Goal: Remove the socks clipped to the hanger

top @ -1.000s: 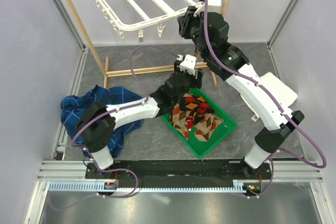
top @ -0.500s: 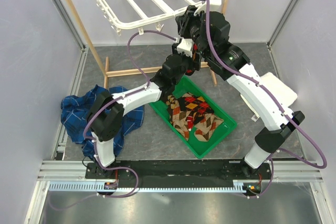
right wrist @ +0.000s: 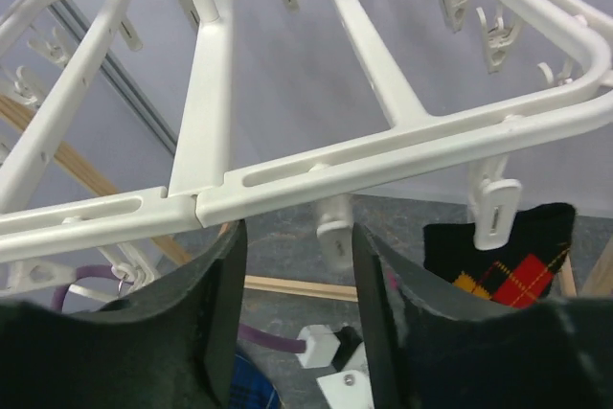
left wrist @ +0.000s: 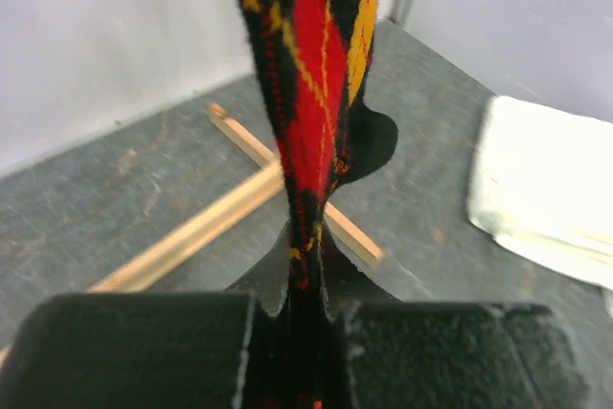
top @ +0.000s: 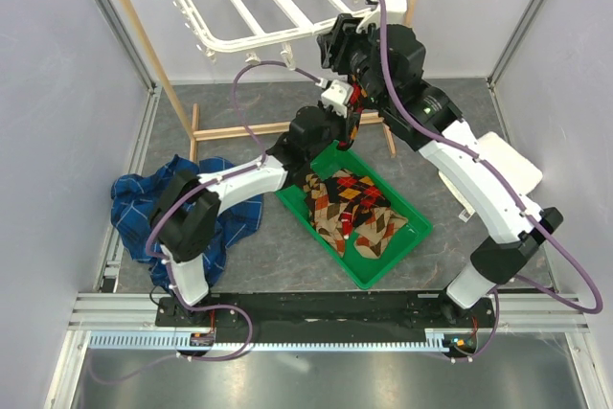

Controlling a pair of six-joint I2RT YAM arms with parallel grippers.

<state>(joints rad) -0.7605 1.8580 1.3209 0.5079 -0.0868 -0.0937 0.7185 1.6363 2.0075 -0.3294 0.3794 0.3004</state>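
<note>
Socks (top: 354,208) fill the green tray (top: 316,238); left gripper (left wrist: 305,308) pinches a hanging sock (left wrist: 311,93), right gripper (right wrist: 297,237) gapes.

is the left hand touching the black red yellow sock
Touching. The left wrist view shows the left hand shut on the sock, fabric pinched between its fingers.

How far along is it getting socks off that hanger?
Done: several argyle socks lie in the green tray. In hand: the left gripper is shut on a black-red-yellow sock hanging from a clip on the hanger, the right gripper open at that frame. Left: freeing this sock; the other clips look bare.
</note>
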